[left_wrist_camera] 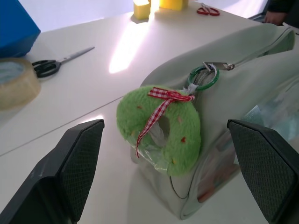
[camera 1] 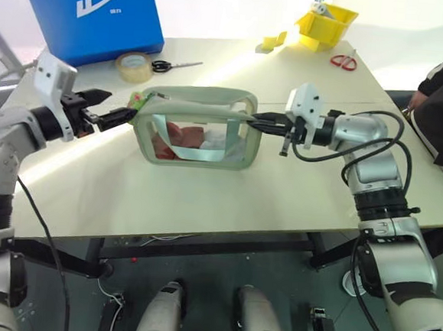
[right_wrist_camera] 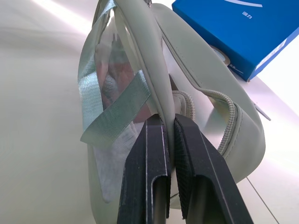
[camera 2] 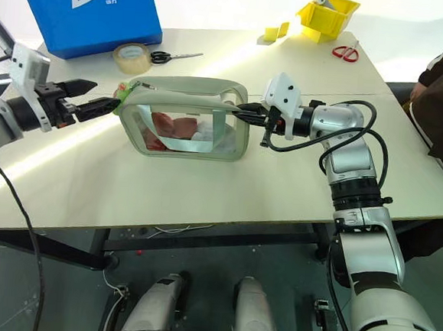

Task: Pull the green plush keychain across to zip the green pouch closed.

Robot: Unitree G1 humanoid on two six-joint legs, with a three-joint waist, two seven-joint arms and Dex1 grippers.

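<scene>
We find the green pouch (camera 1: pixel 200 127) standing near the middle of the pale table (camera 1: pixel 226 204), its clear window facing us with reddish items inside and a light strap across it. The green plush keychain (left_wrist_camera: pixel 161 127) hangs at the pouch's end on the robot's left side, clipped by a small green ring to the zipper pull; a red checked ribbon is tied on it.

Our left gripper (camera 1: pixel 112 115) sits level, just beside that end, fingers spread wide with the keychain between them but not touching. Our right gripper (right_wrist_camera: pixel 169 154) is clamped on the pouch's rim at the opposite end, fingers pinched together on the fabric edge.

Behind the pouch: roll of tape (camera 1: pixel 133 66), black scissors (camera 1: pixel 172 66), blue box (camera 1: pixel 92 10). Far corner: yellow bin (camera 1: pixel 325 24), red scissors (camera 1: pixel 343 62).
</scene>
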